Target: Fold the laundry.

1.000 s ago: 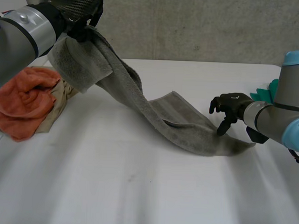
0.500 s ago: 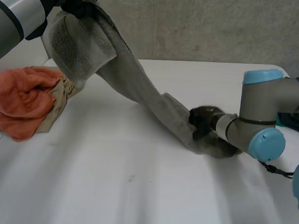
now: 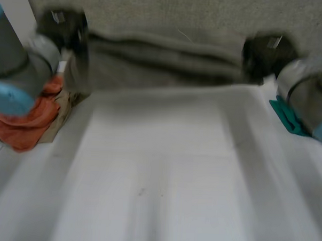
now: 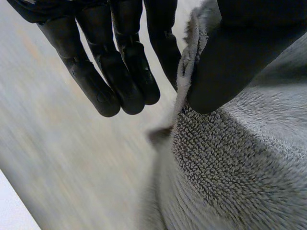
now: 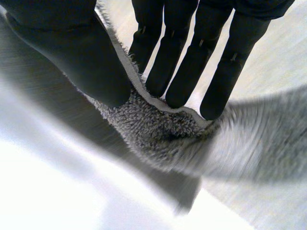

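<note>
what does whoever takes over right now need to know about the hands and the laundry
Left hand: shut on the grey towel, pinching one end's edge between thumb and straight fingers.
Right hand: shut on the towel's other end, with the same kind of pinch.
The towel hangs stretched between the two hands, above the far side of the table.
The orange cloth lies bunched on a beige cloth at the robot's left. A teal item lies at its right.
Done: towel up and spread.
Left: no fold made yet; the pile is untouched.
</note>
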{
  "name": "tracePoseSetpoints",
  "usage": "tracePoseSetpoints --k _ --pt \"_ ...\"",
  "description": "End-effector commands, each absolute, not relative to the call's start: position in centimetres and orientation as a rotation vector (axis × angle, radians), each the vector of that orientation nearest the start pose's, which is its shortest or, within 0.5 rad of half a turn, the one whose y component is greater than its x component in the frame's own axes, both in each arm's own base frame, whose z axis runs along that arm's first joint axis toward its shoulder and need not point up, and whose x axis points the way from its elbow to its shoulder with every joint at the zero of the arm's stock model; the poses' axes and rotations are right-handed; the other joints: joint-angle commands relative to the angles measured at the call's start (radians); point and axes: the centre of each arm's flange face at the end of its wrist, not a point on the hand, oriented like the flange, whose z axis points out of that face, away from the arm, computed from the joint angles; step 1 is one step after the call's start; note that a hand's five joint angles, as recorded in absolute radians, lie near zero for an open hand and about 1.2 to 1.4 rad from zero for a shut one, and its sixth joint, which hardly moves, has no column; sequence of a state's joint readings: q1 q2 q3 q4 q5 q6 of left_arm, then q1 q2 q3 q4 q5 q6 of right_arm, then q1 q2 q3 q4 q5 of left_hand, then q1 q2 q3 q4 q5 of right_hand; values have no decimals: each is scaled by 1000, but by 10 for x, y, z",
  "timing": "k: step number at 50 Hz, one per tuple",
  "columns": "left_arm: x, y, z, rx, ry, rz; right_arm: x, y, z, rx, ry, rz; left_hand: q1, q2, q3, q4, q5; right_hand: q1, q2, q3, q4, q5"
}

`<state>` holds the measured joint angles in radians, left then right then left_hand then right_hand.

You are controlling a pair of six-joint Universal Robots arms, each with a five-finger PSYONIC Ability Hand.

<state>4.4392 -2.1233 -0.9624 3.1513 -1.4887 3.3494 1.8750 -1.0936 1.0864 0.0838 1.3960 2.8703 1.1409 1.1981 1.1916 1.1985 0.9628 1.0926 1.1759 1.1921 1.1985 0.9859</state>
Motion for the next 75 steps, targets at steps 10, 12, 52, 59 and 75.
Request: tracePoseSetpoints --k 10,12,52,59,75 --pt "-242 -327 166 988 2483 -1697 250 -299 139 -1171 2447 -1432 130 73 80 73 134 271 188 172 165 203" --pt "-242 -326 174 988 2464 -1723 251 -296 148 -1140 2432 -1456 -92 -150 -143 -150 -89 245 161 145 139 177" --pt "-265 -325 170 1180 2222 -1696 244 -298 157 -1064 2425 -1519 -475 -533 -526 -533 -472 139 56 39 33 71" --pt "-254 -337 156 1222 2186 -1617 244 -299 155 -1092 2427 -1520 -224 -281 -274 -281 -220 139 56 39 33 71" --pt "-251 -299 324 1023 2135 -2021 226 -310 252 -1142 2372 -1887 255 198 205 198 259 304 220 204 198 236"
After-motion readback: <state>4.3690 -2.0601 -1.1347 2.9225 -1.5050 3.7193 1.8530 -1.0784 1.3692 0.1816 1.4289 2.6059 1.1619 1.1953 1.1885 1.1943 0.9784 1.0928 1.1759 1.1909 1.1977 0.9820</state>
